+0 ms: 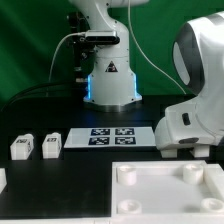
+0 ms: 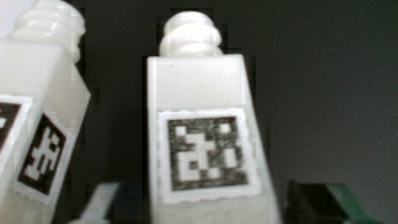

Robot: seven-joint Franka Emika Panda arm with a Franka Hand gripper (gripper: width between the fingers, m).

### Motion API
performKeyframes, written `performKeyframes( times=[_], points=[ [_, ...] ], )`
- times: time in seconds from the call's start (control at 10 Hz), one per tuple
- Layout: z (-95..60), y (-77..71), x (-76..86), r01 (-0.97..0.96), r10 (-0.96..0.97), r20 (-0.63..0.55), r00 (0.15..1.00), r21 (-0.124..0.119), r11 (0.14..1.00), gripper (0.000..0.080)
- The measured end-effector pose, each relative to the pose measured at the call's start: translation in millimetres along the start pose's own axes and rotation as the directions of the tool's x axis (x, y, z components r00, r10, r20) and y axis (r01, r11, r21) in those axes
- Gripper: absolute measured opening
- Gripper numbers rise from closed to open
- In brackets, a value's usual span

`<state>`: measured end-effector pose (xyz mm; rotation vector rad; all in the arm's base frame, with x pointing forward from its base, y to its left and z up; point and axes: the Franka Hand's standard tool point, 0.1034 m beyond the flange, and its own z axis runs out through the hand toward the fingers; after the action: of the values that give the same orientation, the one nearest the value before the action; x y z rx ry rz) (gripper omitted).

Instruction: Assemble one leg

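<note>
In the wrist view a white leg (image 2: 199,120) lies on the black table, with a square black-and-white tag on its face and a narrow peg end pointing away. My gripper (image 2: 214,205) is open. Its fingers (image 2: 338,202) stand on either side of this leg's near end, with a dark gap on each side. A second leg (image 2: 36,110) lies just beside it. In the exterior view two more legs (image 1: 22,147) (image 1: 51,145) lie at the left. My arm (image 1: 192,100) hangs at the right, and its white body hides the gripper there.
The marker board (image 1: 112,136) lies flat in the middle of the table. The large white tabletop (image 1: 165,192) with round sockets lies at the front right. A white part (image 1: 2,180) shows at the front left edge. The robot base (image 1: 110,80) stands at the back.
</note>
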<state>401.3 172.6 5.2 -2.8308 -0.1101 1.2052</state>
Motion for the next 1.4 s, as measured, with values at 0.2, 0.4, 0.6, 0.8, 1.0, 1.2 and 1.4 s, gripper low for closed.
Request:
performKeyframes(
  times=[0.2,0.4,0.6,0.8,1.0,1.2,1.4],
  points=[
    [0.0,0.0,0.0,0.0,0.0,0.0,1.0,0.0,1.0,0.029],
    [0.0,0.0,0.0,0.0,0.0,0.0,1.0,0.0,1.0,0.029],
    [0.0,0.0,0.0,0.0,0.0,0.0,1.0,0.0,1.0,0.029],
    [-1.9,0.2,0.6,0.003,-0.003,-0.003,1.0,0.001,1.0,0.0291],
    [-60.8,9.7,-1.1,0.108,-0.109,-0.095,0.99,-0.006,0.994,0.0291],
    [-105.6,21.8,-20.4,0.141,-0.141,-0.09,0.986,-0.001,0.99,0.0291],
    [-149.3,30.2,-34.7,0.108,-0.109,-0.332,0.937,-0.022,0.994,0.0291]
  ],
)
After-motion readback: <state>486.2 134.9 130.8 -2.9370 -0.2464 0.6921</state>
